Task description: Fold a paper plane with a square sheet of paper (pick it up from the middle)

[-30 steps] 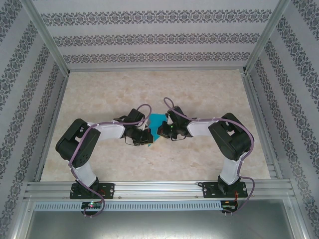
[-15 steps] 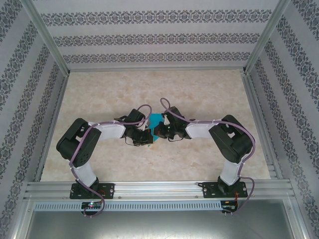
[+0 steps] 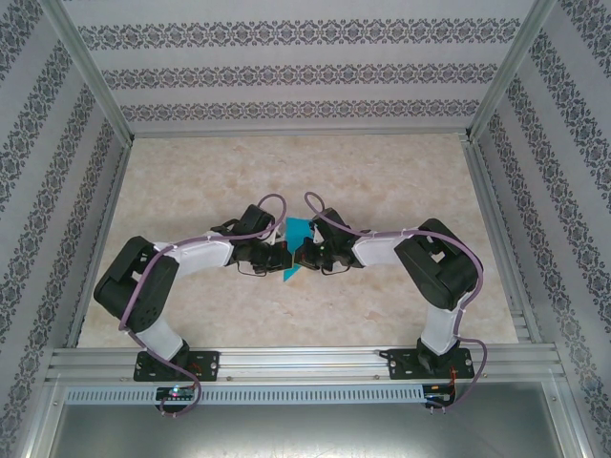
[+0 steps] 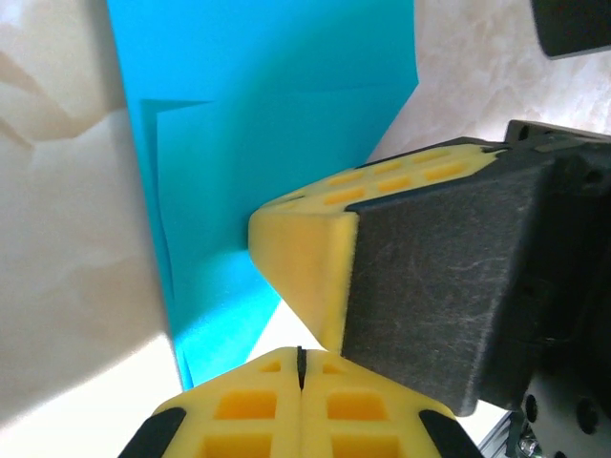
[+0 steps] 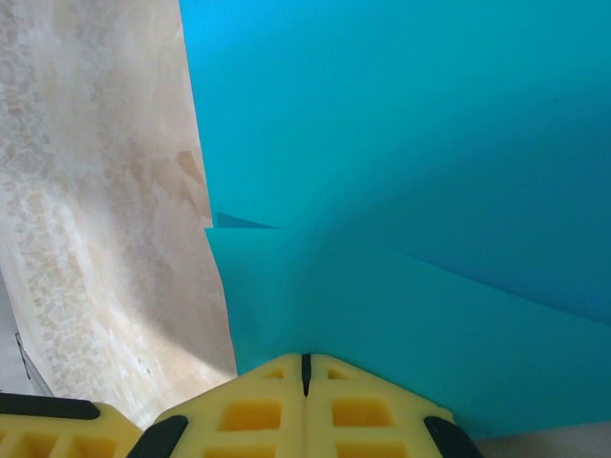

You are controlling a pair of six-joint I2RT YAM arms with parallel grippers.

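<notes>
The pale marbled table (image 3: 382, 181) carries two black-and-white robot arms bent inward so their wrists meet at its middle. Between them is the teal-blue sheet of thin paper (image 3: 296, 232), partly folded into layered flaps and tilted up off the table. The right hand (image 5: 305, 363) has its yellow pads pressed together on one edge of the sheet. The left hand (image 4: 299, 367) is likewise closed, near the sheet's lower corner.

Top view: paper (image 3: 298, 230) mostly hidden by left gripper (image 3: 281, 260), right gripper (image 3: 303, 256); folds too small to read. Wrist views crop paper edges.
</notes>
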